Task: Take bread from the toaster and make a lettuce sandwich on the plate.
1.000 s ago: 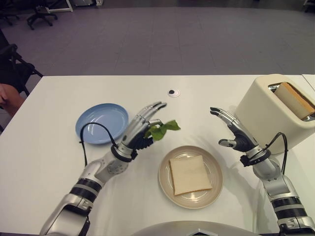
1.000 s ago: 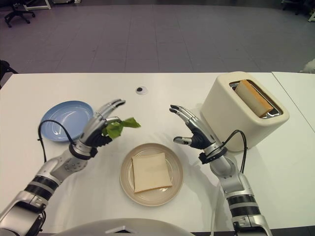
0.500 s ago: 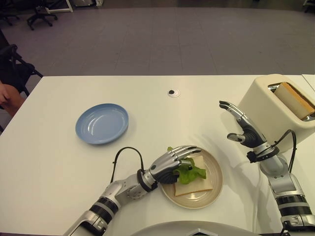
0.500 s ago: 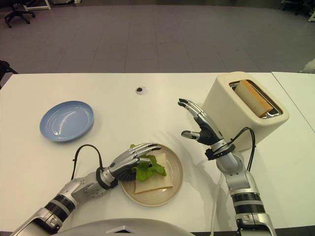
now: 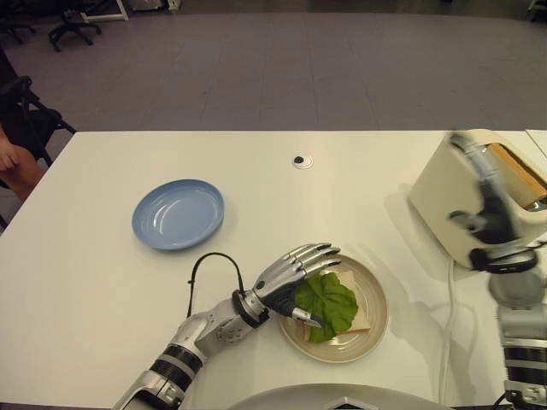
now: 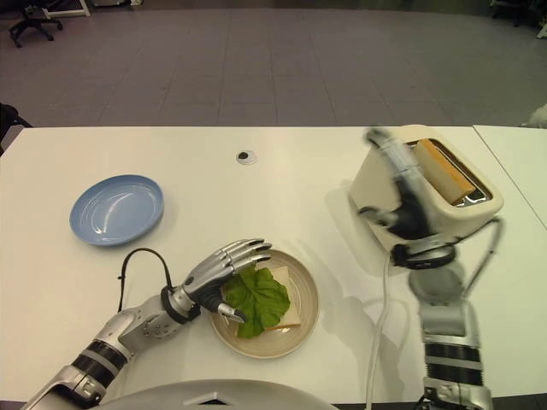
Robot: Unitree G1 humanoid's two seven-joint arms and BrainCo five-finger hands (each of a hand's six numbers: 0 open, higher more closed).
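My left robot hand (image 5: 286,275) is spread open at the plate's (image 5: 381,314) left rim, lettuce (image 5: 325,303) on bread (image 5: 362,301) just right of it. My right robot hand (image 5: 489,213) is by the toaster (image 5: 440,192); I can't tell its grip.

Grey tiled floor (image 5: 282,68); perhaps office chairs (image 5: 73,24) far left

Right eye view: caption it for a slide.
Left hand over lettuce on bread on the plate; right hand at the toaster.
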